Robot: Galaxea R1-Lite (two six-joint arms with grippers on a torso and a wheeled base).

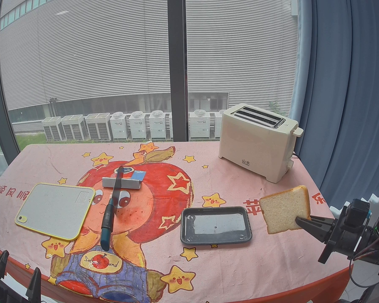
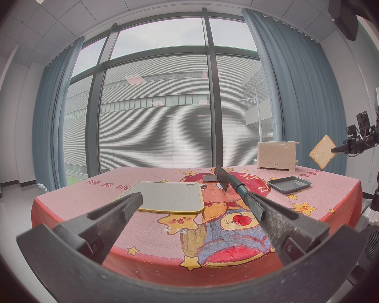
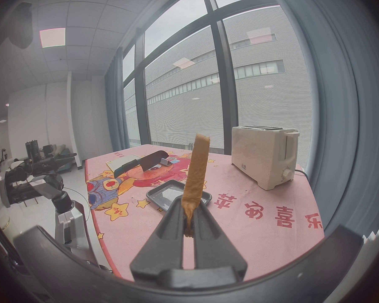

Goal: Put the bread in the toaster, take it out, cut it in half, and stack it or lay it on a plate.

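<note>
Pink cloth printed with a cartoon apple [image 1: 248, 266] covers the table in front of the big window. At its near right edge our right gripper [image 1: 300, 221] is clamped on one lower corner of the slice of bread [image 1: 284, 209]. The slice hangs in the air on edge and tilted, clear of the cloth. Just to its left lies the black tray [image 1: 184, 227], and beyond it, at the far right, stands the white two-slot toaster [image 1: 257, 142], turned at an angle to us, with both slots empty. Further left the knife [image 1: 109, 215] leans with its blade on a small holder [image 1: 122, 183], and the cutting board [image 1: 54, 209] lies beside it. Our left gripper [image 2: 193, 198] waits at the near left edge, jaws spread and empty.

We judge the toasting step is not yet done, and the risk lies in the grip. A narrow pinch on one corner of soft bread could let the slice sag, swing or tear as we carry it. The slots are slim and skewed, so a tilted slice could catch the rim and crumple, or nudge the toaster towards the table edge.
</note>
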